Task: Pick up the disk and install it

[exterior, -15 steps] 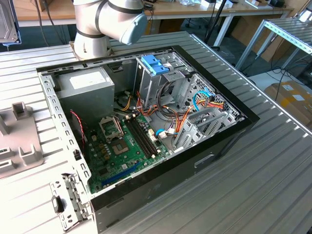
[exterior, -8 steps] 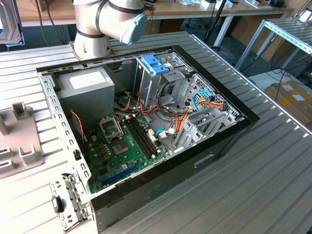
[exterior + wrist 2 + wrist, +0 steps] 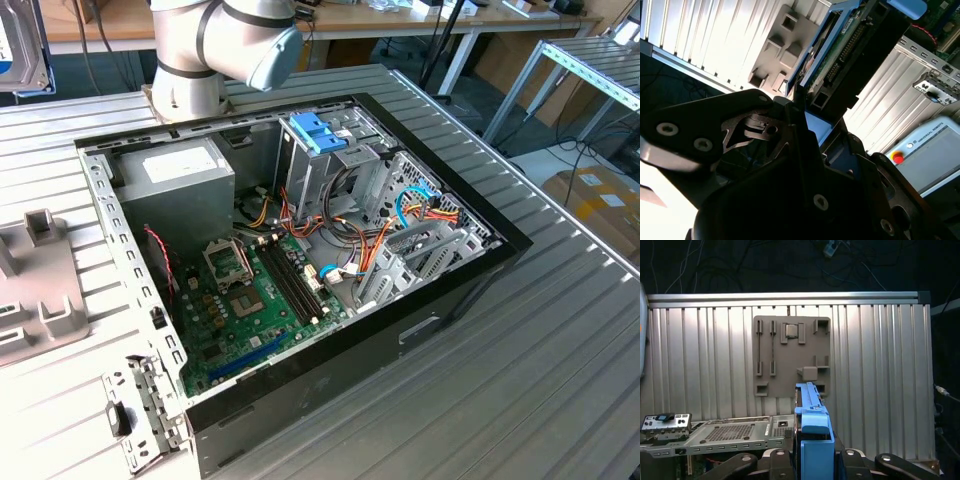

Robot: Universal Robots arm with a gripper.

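My gripper point(image 3: 812, 462) is shut on the disk point(image 3: 809, 405), which I see edge-on with its blue plastic tabs between the black fingers point(image 3: 772, 460). In the second wrist view the disk point(image 3: 840, 55) shows its circuit-board side and connector, standing out from the gripper point(image 3: 807, 117). In the exterior view the disk point(image 3: 18, 45) hangs at the far upper left, above the ribbed table and away from the open computer case point(image 3: 120, 260). The tall drive cage with light-blue handles point(image 3: 320, 135) stands at the back of the case.
A grey holder plate point(image 3: 790, 352) with empty slots lies on the ribbed table beside the case point(image 3: 30, 290). Inside the case are a power-supply box point(image 3: 175, 175), a motherboard point(image 3: 250, 300) and loose cables point(image 3: 420, 205). A teach pendant point(image 3: 935, 155) lies nearby.
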